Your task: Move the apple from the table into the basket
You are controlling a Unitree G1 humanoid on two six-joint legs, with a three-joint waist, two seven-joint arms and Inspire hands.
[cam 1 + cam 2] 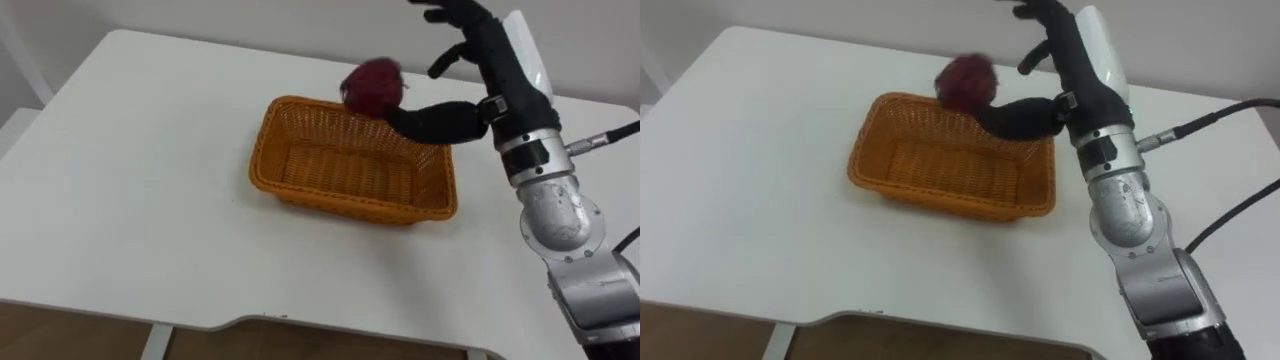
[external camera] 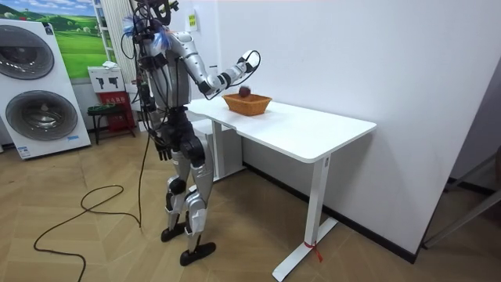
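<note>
Room view: wht table (image 2: pixel 313 133) w/ basket (image 2: pixel 247 103), washer (image 2: pixel 47 113) apart.

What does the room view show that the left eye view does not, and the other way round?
Room view: the robot stands at the end of the white table, its left hand hanging beside its hip; a washing machine stands behind it. Left eye view: the woven inside of the basket, nothing lying in it, and the right hand with fingers spread. Both: the dark red apple at the basket's far rim, with that open hand next to it.
</note>
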